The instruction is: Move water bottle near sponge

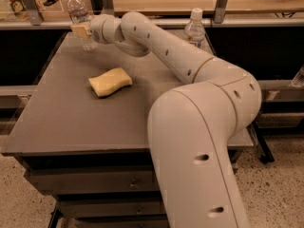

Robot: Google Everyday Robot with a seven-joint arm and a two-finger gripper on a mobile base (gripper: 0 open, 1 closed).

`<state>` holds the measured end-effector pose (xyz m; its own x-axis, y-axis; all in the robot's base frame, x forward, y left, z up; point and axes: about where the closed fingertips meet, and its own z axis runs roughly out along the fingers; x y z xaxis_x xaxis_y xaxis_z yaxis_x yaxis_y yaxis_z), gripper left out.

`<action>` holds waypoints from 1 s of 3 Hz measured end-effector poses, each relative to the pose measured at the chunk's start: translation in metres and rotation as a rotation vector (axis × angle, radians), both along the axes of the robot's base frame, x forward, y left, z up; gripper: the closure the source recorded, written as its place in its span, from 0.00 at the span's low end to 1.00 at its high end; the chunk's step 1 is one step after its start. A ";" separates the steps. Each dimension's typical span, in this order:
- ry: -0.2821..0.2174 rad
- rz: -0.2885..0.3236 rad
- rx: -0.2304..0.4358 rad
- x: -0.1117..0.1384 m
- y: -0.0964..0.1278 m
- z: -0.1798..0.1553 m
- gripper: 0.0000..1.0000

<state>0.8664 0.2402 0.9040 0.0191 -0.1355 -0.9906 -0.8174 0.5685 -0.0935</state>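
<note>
The gripper point(81, 31) hides the middle of the water bottle point(76, 9) (its hold cannot be told), sponge point(110, 81) lying well apart.

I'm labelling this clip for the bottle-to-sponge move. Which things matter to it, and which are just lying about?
In the job: small clear ribbed plastic water bottle with white cap; flat pale yellow wavy-edged sponge; gripper, beside that bottle, far left of the grey table.
Lying about: second clear white-capped bottle, far right.
</note>
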 end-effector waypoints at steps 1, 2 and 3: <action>0.020 -0.003 -0.017 -0.023 -0.023 0.013 1.00; 0.067 -0.029 -0.061 -0.045 -0.043 0.019 1.00; 0.125 -0.049 -0.077 -0.067 -0.055 0.022 1.00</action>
<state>0.7991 0.1851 0.9265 -0.1119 -0.2093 -0.9714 -0.7967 0.6032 -0.0382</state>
